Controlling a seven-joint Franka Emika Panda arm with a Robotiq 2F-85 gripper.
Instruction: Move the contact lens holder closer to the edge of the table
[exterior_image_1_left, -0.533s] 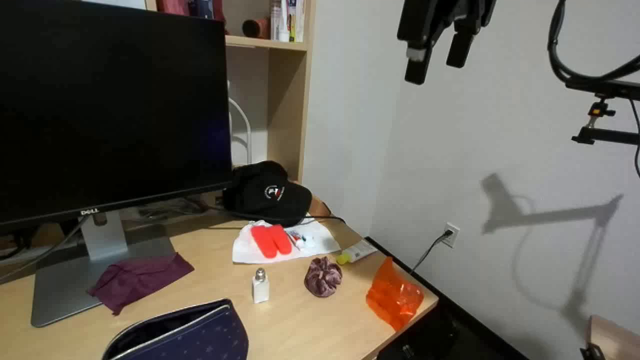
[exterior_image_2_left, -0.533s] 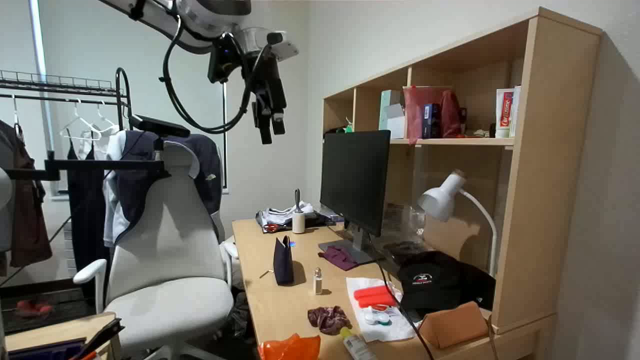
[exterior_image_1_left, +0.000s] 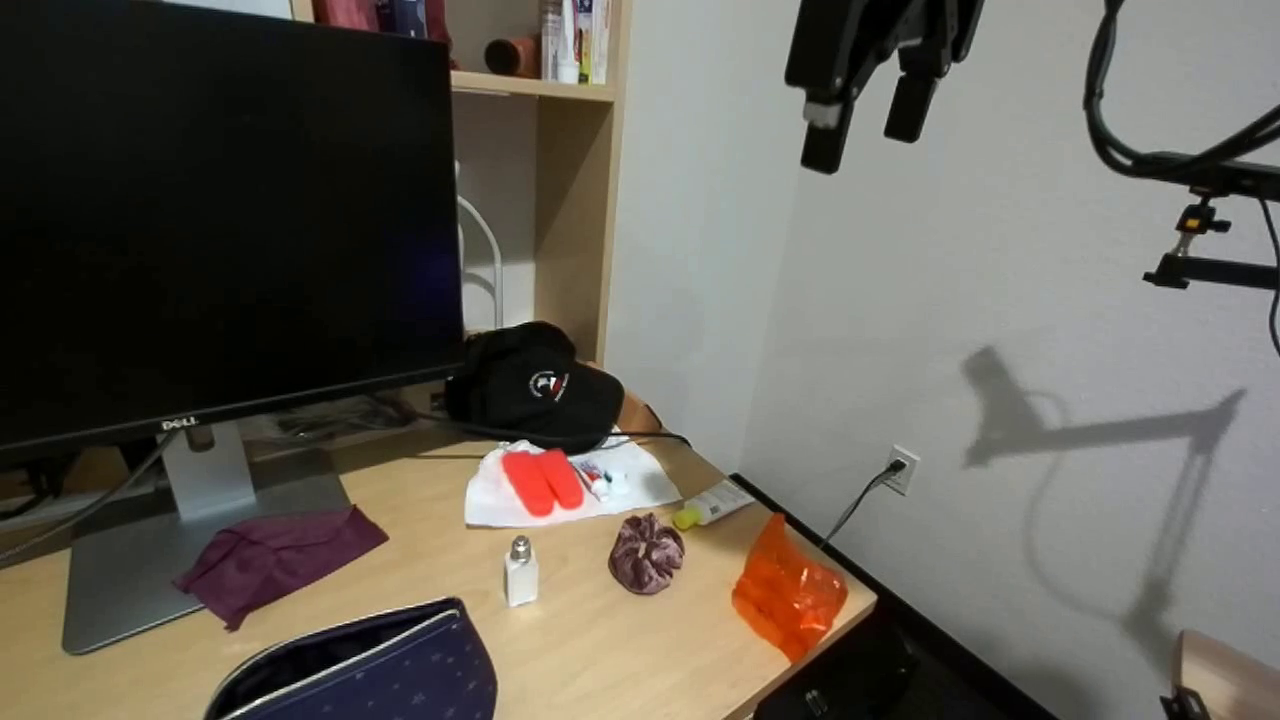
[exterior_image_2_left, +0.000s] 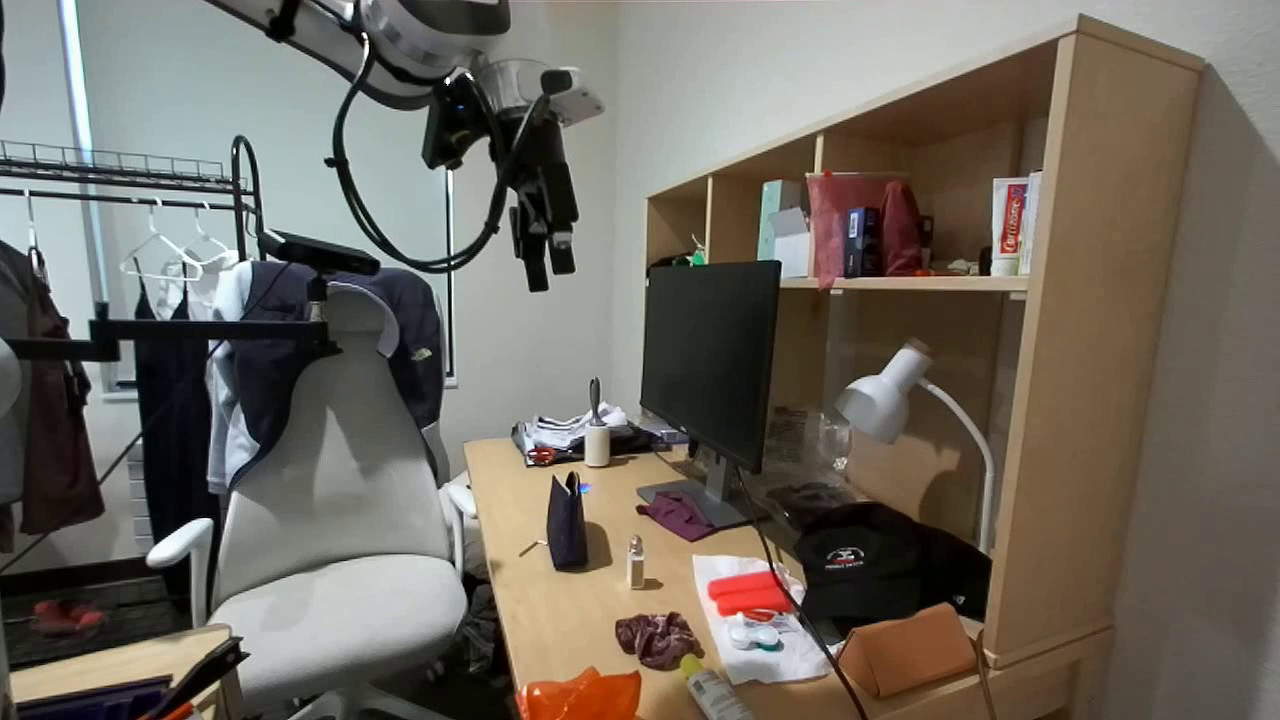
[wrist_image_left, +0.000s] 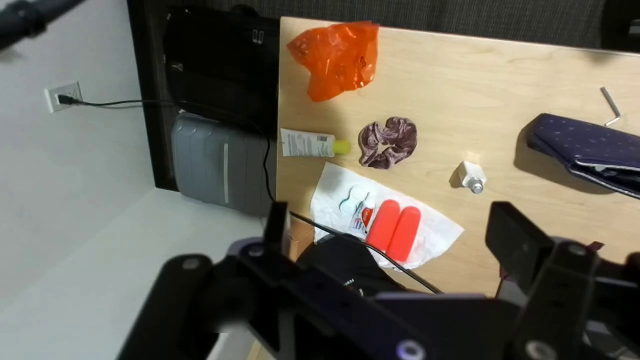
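Right, the small white two-lobed plastic contact lens holder (wrist_image_left: 353, 199) lies on a white paper sheet (wrist_image_left: 435, 230), just beside a little red-and-white tube (wrist_image_left: 362, 218), well back from the front edge of the light tan wooden surface (wrist_image_left: 475, 100). Nothing looks done yet; approach, grasp and shift all seem left. And the black two-fingered end effector (exterior_image_1_left: 866, 140) hangs high, fingers spread wide, holding and touching nothing.

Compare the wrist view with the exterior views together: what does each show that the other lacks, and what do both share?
Only the wrist view: the gray ribbed case. Only the exterior views: the white desk lamp and hanging clothes. Both: the open gripper, the table, the contact lens holder on a white sheet, the scrunchie, the white bottle and the orange bag.
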